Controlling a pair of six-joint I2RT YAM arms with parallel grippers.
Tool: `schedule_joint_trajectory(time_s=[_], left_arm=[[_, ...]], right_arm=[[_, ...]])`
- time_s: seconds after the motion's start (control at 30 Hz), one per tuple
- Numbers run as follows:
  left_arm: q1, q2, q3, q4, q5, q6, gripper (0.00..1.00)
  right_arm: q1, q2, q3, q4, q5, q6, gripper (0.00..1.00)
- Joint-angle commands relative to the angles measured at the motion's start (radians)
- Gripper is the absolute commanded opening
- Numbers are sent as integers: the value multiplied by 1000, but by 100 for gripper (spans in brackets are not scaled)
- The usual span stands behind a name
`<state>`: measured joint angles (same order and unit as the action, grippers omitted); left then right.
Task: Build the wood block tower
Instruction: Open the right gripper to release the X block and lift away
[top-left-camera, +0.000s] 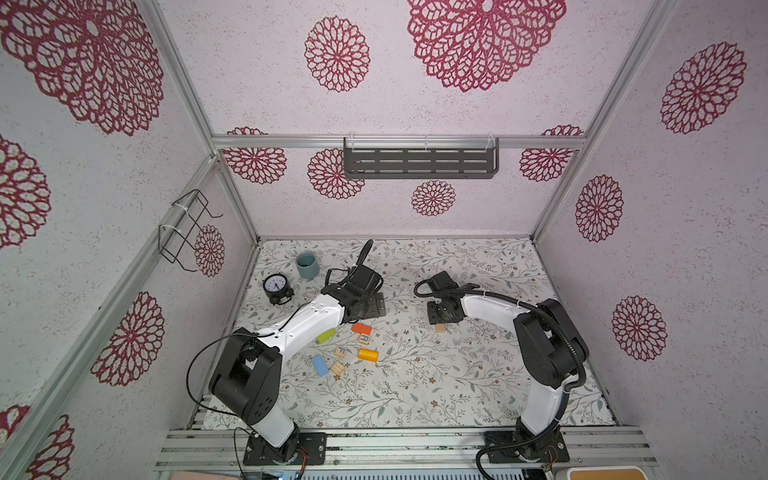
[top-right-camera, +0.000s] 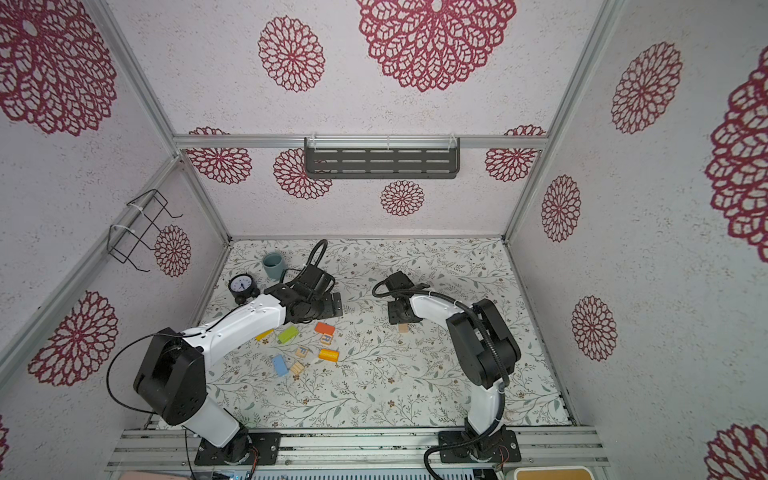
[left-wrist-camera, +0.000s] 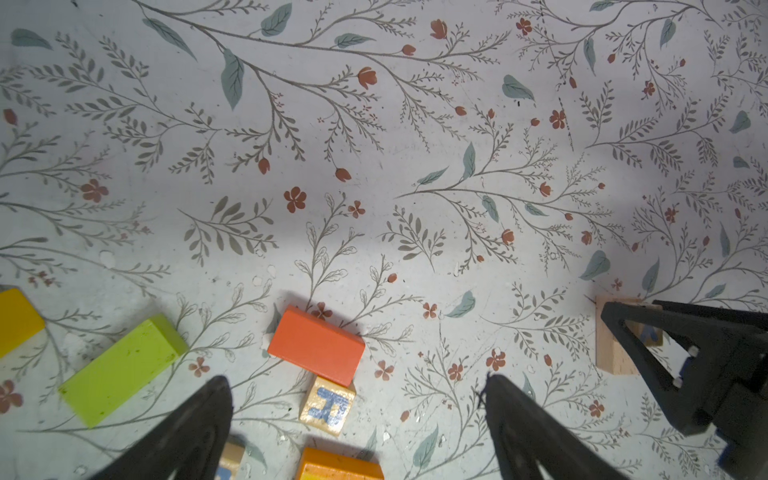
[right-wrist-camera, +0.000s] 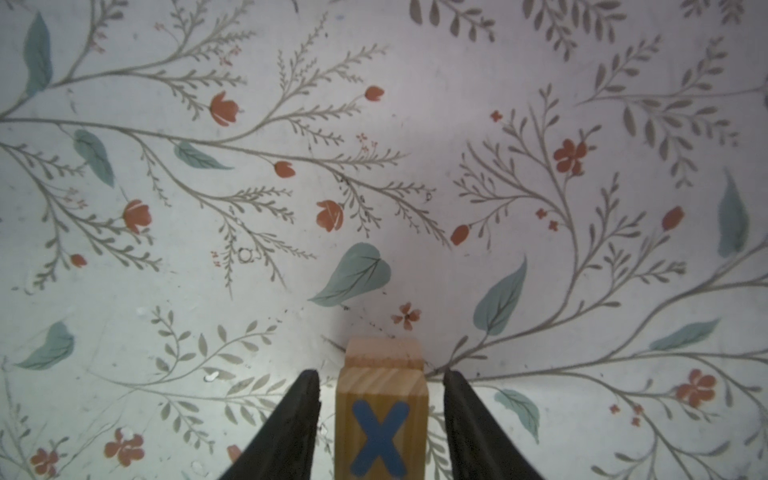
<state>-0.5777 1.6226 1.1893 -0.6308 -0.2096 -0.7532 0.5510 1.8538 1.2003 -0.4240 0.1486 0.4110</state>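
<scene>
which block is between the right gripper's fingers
The wooden cube with the blue X: the right gripper straddles it, gaps either side. The other blocks lie clustered near the left arm.

Loose wood blocks (top-left-camera: 340, 352) near the left arm (top-left-camera: 307, 322), pale block (top-left-camera: 440, 328) by right arm (top-left-camera: 486, 307)

Floral table (top-left-camera: 415, 395): blocks (top-left-camera: 361, 328), cup (top-left-camera: 306, 264), clock (top-left-camera: 275, 286)

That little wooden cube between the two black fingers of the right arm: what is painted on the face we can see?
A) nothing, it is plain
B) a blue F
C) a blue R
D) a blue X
D: in the right wrist view the wooden cube between the fingertips of the right gripper shows a blue X, with a small gap on either side of it.
</scene>
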Motion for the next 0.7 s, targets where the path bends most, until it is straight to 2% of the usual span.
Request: schedule_joint_trajectory(time_s=[0.0, 0.13, 0.27, 0.47, 0.67], left_arm=[[10, -77, -31, -16, -45, -13, 97], [25, -118, -68, -52, -33, -17, 98], [32, -153, -115, -83, -9, -10, 79], [22, -132, -154, -92, 80, 14, 64], [-2, -81, -142, -81, 104, 24, 63]], right_arm=[[-6, -37, 2, -16, 1, -7, 57], [-6, -76, 10, -26, -10, -21, 58], [-6, -127, -5, -16, -28, -35, 59], [-7, -201, -32, -2, -66, -51, 61], [-8, -279, -65, 7, -91, -79, 69]])
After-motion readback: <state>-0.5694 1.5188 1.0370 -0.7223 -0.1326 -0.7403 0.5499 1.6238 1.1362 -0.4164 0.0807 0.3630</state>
